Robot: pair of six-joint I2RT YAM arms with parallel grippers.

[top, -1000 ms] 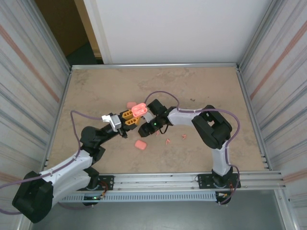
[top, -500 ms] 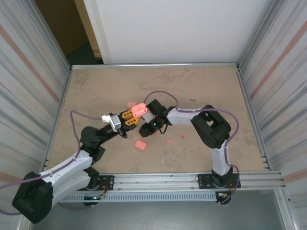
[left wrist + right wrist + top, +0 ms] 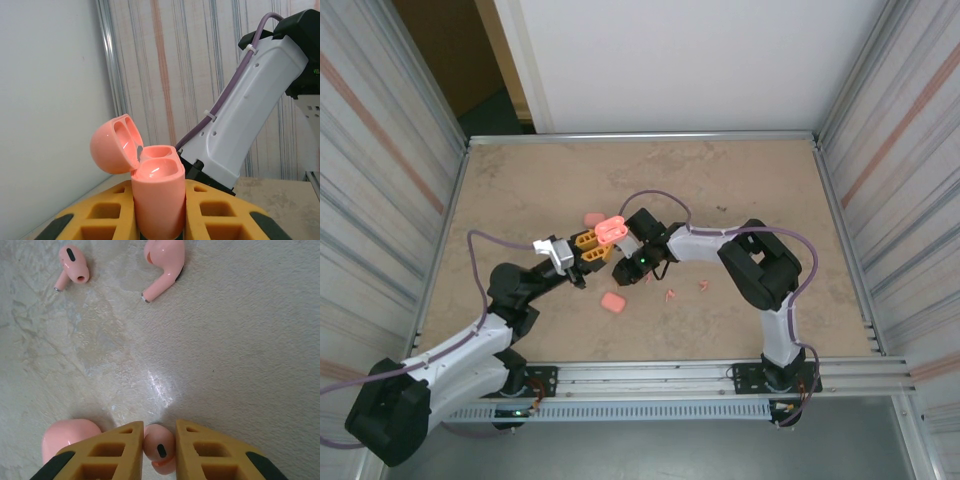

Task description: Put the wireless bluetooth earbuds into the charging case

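My left gripper (image 3: 157, 222) is shut on a pink charging case (image 3: 157, 200), held upright with its lid (image 3: 112, 147) hinged open and both wells empty. From above, that case (image 3: 611, 230) sits at the tips of the left gripper (image 3: 596, 242). My right gripper (image 3: 159, 440) is shut on one salmon-pink earbud (image 3: 159, 446), just above the table. It hangs low beside the left gripper (image 3: 626, 268) in the top view. Two more earbuds (image 3: 74, 265) (image 3: 164, 262) lie loose on the table ahead of it. Others (image 3: 670, 294) (image 3: 704, 285) lie right of the grippers.
A shut pink case (image 3: 613, 301) lies on the table in front of the grippers, its edge (image 3: 70, 437) just left of my right fingers. Another case (image 3: 593, 218) lies behind the left gripper. The right arm's white link (image 3: 250, 100) looms close behind the held case.
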